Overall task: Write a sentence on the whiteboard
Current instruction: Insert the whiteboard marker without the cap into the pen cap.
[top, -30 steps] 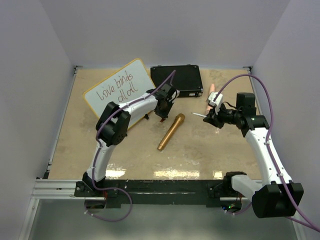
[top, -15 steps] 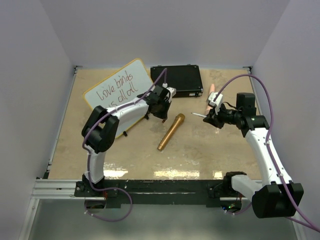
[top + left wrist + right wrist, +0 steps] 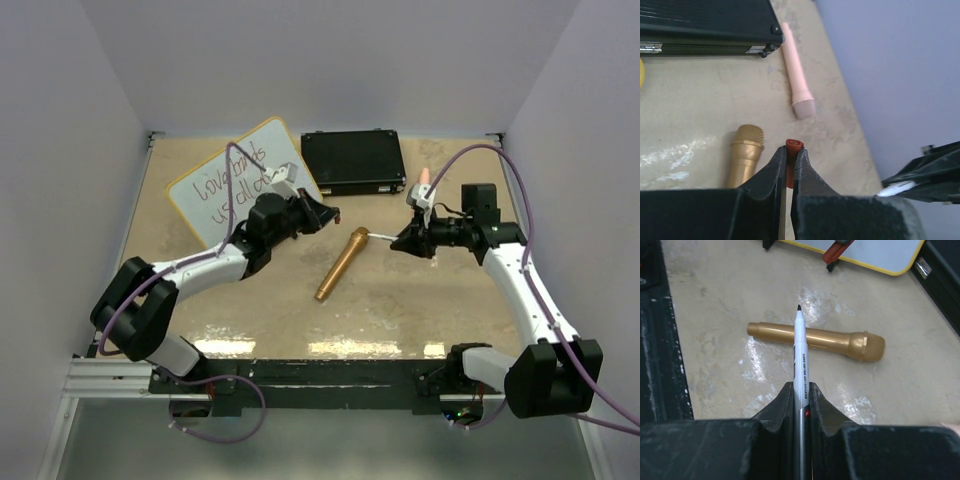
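Pinches a small red cap in the left pincer, jaws pressed on it, over the desk at mid frame. Grips a white marker in the right pincer, black tip over the gold microphone. Leaves the whiteboard propped up at upper left of the top view, beside the black case, bearing the sentence "love binds us all", partly hidden by the left arm.

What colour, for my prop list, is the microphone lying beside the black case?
Pale pink; the microphone shows best in the left wrist view.
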### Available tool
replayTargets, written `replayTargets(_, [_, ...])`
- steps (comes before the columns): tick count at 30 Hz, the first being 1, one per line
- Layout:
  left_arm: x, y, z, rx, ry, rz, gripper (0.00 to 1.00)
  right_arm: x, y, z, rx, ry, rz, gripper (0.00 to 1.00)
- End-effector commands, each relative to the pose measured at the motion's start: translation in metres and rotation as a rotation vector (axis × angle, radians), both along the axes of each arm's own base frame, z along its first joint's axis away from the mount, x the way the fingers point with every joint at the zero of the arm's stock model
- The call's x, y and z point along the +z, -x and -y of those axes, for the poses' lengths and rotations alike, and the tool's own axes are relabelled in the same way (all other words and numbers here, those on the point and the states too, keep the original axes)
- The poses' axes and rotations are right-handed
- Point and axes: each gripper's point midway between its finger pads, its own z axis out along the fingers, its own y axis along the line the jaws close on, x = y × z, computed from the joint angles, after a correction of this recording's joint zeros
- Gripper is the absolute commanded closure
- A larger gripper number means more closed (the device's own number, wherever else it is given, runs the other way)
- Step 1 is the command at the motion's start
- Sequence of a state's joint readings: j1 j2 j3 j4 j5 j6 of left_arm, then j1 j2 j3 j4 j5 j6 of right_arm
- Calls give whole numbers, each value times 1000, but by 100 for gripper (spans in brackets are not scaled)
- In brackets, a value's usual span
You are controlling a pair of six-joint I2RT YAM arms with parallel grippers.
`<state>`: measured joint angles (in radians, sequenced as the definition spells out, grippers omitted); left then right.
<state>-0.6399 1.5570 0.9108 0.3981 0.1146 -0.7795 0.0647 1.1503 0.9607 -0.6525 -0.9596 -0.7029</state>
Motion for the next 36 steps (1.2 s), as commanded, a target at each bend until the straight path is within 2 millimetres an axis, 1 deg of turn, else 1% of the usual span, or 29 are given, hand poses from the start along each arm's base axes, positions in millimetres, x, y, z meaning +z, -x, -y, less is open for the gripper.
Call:
replayTargets(1, [82, 11, -12, 132, 550, 45, 100, 37, 3, -28, 87, -208, -29, 100])
replayTargets(2, [84, 10, -19, 183, 596, 43, 100, 37, 4, -31, 53, -244, -109, 100])
replayTargets(3, [83, 16, -20, 192, 638, 35, 100, 46, -4, -35, 52, -265, -58, 100])
replayTargets(4, [84, 21, -17, 204, 702, -21, 100, 52, -6, -38, 38, -279, -51, 100])
replayTargets(5, [81, 18, -22, 264, 737, -46, 100, 51, -9, -39, -23, -296, -102, 100])
replayTargets(6, [72, 23, -21, 293, 749, -90, 100, 62, -16, -42, -36, -310, -41, 100])
replayTargets(7, [71, 23, -24, 341, 818, -161, 100, 69, -15, -44, -57, -319, -17, 100])
replayTargets(8, [65, 19, -30, 413, 834, -193, 100, 67, -18, -43, -113, -324, -29, 100])
replayTargets(9, [57, 21, -29, 446, 818, -238, 100, 73, -20, -44, -120, -335, 6, 100])
replayTargets(10, [56, 21, -30, 477, 856, -278, 100, 74, -18, -44, -145, -347, -9, 100])
replayTargets(11, [54, 19, -35, 521, 868, -291, 100, 67, -18, -43, -170, -350, -43, 100])
replayTargets(12, [52, 20, -34, 542, 861, -318, 100, 69, -21, -42, -184, -353, -18, 100])
replayTargets(13, [53, 20, -34, 550, 876, -330, 100, 66, -22, -41, -197, -351, -22, 100])
replayTargets(14, [54, 19, -35, 563, 877, -323, 100, 61, -21, -41, -207, -351, -36, 100])
replayTargets(15, [58, 20, -34, 564, 883, -325, 100, 60, -20, -41, -209, -354, -33, 100])
replayTargets(17, [56, 19, -34, 585, 874, -332, 100, 58, -17, -41, -208, -358, -40, 100])
replayTargets(20, [63, 18, -29, 585, 880, -324, 100, 59, -16, -44, -212, -370, -46, 100])
replayTargets(25, [60, 16, -18, 576, 873, -324, 100, 56, -17, -46, -233, -381, -60, 100])
replayTargets(28, [60, 16, -12, 568, 871, -324, 100, 51, -19, -46, -260, -379, -76, 100])
replayTargets(30, [61, 15, -9, 569, 865, -319, 100, 51, -19, -48, -259, -381, -77, 100])
replayTargets(36, [63, 13, -5, 574, 862, -311, 100, 43, -19, -50, -267, -368, -86, 100])
